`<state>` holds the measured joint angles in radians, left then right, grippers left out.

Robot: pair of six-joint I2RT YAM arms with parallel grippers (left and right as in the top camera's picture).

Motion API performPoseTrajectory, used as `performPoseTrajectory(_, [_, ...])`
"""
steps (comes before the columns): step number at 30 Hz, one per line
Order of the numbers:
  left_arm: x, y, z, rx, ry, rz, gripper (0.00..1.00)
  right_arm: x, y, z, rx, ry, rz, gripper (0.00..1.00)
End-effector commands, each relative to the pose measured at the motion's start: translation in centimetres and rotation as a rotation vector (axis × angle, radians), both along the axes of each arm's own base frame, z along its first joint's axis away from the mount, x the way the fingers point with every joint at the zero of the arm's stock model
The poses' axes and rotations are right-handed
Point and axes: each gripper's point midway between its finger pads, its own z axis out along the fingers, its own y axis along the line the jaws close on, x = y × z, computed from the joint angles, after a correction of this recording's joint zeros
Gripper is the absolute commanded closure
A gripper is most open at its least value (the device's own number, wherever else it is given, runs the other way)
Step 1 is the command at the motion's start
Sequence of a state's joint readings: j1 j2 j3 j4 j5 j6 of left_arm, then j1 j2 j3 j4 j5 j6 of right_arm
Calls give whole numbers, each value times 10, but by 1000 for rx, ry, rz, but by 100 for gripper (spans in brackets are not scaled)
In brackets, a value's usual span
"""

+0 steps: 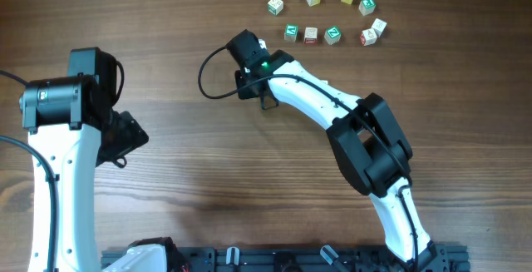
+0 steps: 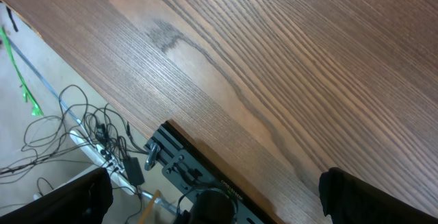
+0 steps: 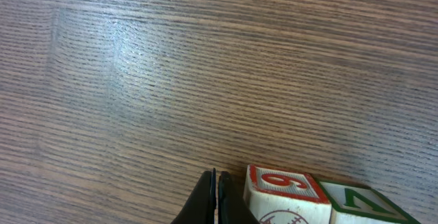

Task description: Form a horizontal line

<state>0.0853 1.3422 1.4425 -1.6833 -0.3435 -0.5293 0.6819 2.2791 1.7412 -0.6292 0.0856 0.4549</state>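
Just beside right gripper [image 3: 217,196], shut and empty: red-bordered cube [image 3: 282,190] of horizontal line [image 1: 311,34]; nudge slowly, squarely; left gripper [image 2: 215,183] wide open

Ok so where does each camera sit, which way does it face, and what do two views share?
Overhead: above the table, facing straight down; both arms, left hand, right hand, letter cubes near the top.
Left wrist: on the left arm, facing past the table's edge to floor cables; spread fingers in bottom corners.
Right wrist: low over the wood; shut fingers beside a red-framed cube and a green-framed cube.
Shared: overhead and left wrist both show the black rail at the table edge.
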Motion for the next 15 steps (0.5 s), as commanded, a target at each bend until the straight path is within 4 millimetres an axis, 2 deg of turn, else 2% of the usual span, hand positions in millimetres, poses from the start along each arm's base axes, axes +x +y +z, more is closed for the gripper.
performPoseTrajectory(1, [-3,3,3,14,-11,7,0,-3,0,-10,-8,22,11,95])
performPoseTrajectory(6, [-3,3,3,14,-11,7,0,1,5,-6,11,3,18,95])
performPoseTrajectory(11, [-3,3,3,14,-11,7,0,19,11,13,32,-67,0,95])
performPoseTrajectory(15, [-3,3,3,14,-11,7,0,44,-8,39,-44,-189,-112,96])
